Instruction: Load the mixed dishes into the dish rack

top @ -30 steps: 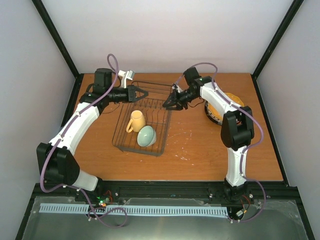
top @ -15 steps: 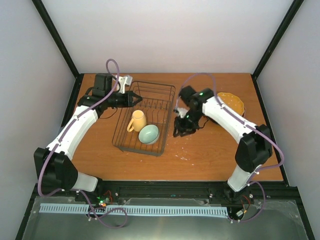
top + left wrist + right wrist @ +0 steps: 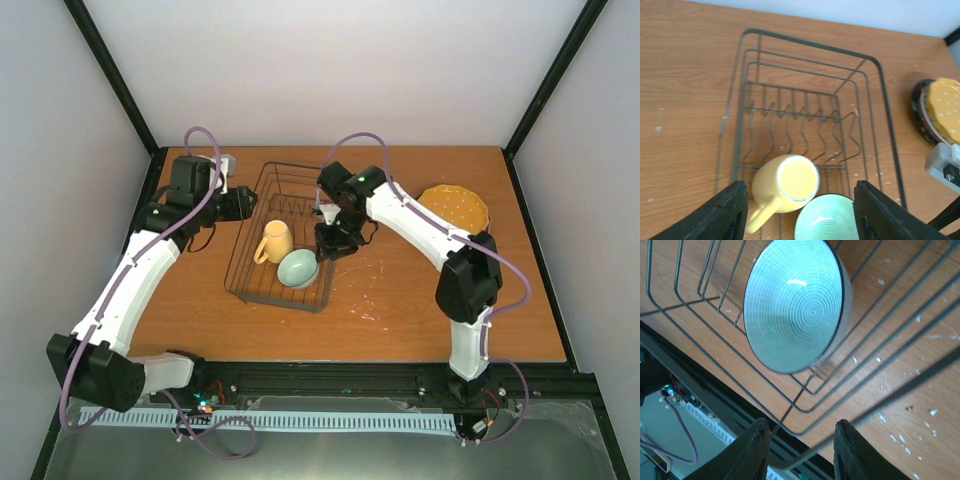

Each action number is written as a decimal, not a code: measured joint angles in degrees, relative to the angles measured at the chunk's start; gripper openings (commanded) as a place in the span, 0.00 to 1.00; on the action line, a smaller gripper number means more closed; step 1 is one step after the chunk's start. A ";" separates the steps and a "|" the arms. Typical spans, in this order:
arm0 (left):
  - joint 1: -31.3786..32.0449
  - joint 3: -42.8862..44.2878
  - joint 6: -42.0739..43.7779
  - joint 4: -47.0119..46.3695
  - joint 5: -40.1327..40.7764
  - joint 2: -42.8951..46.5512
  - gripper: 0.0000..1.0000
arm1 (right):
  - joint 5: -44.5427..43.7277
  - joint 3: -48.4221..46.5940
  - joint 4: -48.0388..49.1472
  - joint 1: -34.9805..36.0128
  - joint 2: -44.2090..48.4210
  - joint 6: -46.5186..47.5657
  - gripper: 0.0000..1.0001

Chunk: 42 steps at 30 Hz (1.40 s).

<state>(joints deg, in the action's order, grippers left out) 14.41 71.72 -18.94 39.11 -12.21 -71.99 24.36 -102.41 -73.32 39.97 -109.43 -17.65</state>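
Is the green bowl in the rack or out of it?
In: the bowl lies inside the rack's wire frame, next to the mug.

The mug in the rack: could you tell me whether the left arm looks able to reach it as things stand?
Probably yes: the mug sits just ahead of its open jaws with nothing between; the bowl beside it crowds one side.

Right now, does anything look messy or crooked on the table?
Yes. The dish rack sits crooked, not lined up with the table edges, and white specks dot the wood to its right. The mint-green bowl leans tilted inside it.
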 measured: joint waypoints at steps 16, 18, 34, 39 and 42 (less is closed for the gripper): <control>0.00 -3.21 0.04 4.55 11.45 5.14 0.62 | -4.37 -7.30 -0.94 1.18 -12.22 -1.51 0.36; 0.00 -3.48 0.04 4.61 11.82 5.57 0.62 | -4.50 -8.17 -1.40 1.31 -12.94 -1.49 0.36; 0.00 -4.11 0.50 4.90 14.58 7.34 0.61 | -10.21 -18.25 -9.20 4.85 -24.00 0.68 0.03; 0.00 -5.46 0.48 4.90 14.45 8.39 0.65 | -10.19 -18.86 -9.57 5.29 -24.11 0.90 0.03; 0.00 -7.10 -0.02 4.15 12.72 9.55 0.72 | -7.54 -19.56 -9.16 4.70 -23.39 0.42 0.03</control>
<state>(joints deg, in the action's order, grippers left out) 14.41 64.62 -18.96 43.27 0.51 -62.43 16.82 -121.97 -82.48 44.66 -132.81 -17.23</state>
